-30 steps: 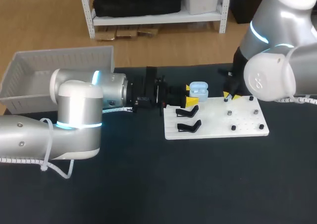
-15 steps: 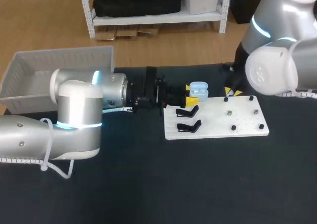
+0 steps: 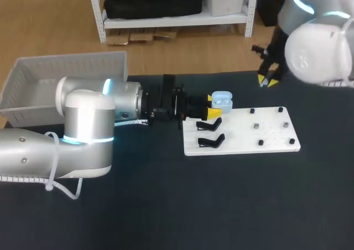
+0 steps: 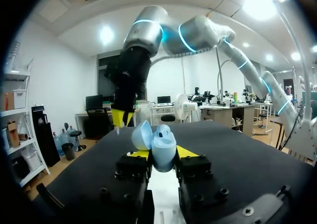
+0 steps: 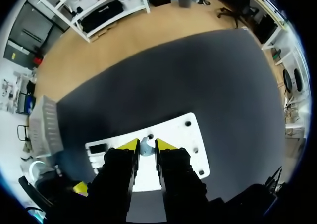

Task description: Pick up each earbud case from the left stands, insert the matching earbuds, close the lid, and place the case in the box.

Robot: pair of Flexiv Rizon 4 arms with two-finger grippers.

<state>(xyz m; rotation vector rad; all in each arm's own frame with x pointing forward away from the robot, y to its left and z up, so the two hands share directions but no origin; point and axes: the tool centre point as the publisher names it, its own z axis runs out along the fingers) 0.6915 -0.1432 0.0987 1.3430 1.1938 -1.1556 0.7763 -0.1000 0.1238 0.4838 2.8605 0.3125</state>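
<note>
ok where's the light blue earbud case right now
In the head view the earbud case is held, lid open, in the left gripper, at the far left corner of the white board.

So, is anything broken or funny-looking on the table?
Nothing looks broken or spilled. The light blue earbud case has its lid open, but it is gripped in the left end effector at the edge of the white board.

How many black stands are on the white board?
2, at the white board's left end: one stand beside the earbud case, the other nearer the camera. More may hide under the jaws.
</note>
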